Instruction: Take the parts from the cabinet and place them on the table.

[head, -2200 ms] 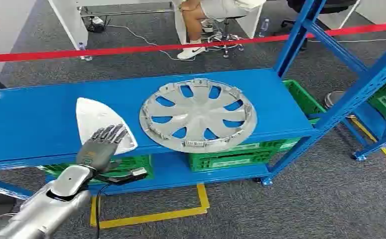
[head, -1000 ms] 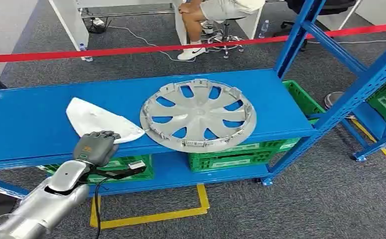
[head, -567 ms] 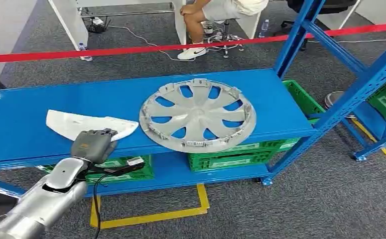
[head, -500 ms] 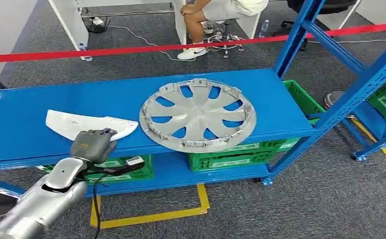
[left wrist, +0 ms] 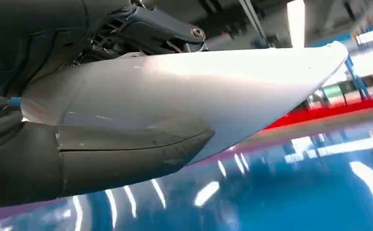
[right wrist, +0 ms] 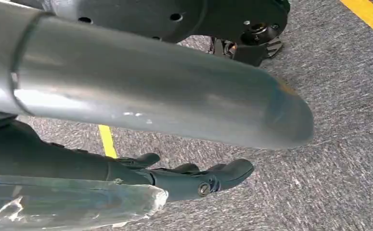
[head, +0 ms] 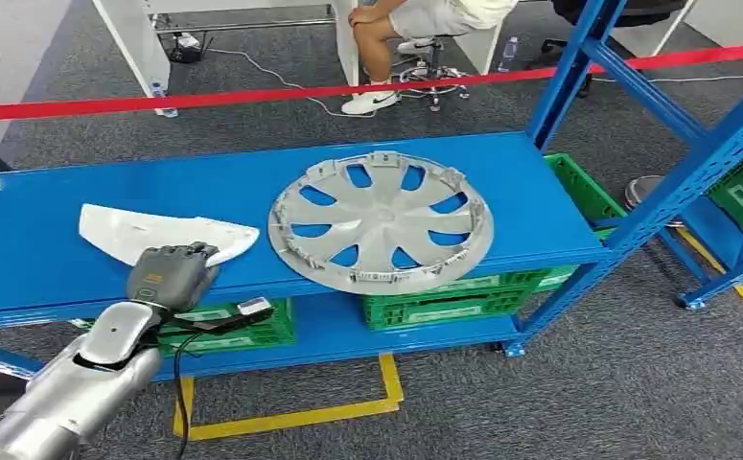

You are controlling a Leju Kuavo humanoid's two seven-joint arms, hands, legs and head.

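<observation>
A white, pointed plastic part point(head: 147, 233) lies at the left of the blue shelf point(head: 41, 206), its tip toward the wheel cover. My left hand point(head: 168, 276) grips its near edge, fingers curled over it. In the left wrist view the part point(left wrist: 199, 91) sits above the blue surface with my thumb point(left wrist: 126, 154) pressed under it. A silver wheel cover point(head: 380, 220) lies flat at the middle of the shelf, slightly overhanging the front edge. My right hand point(right wrist: 194, 180) hangs over the grey carpet, fingers stretched out and holding nothing.
Green crates point(head: 444, 302) stand on the lower shelf. Blue rack uprights point(head: 578, 57) rise at the right. A red barrier tape point(head: 252, 94) runs behind the shelf, with a seated person point(head: 386, 29) beyond it. Yellow floor lines point(head: 290, 417) mark the carpet in front.
My left hand, earlier spread over the white part, has closed on it. The part has turned and shifted left along the shelf with the hand.
</observation>
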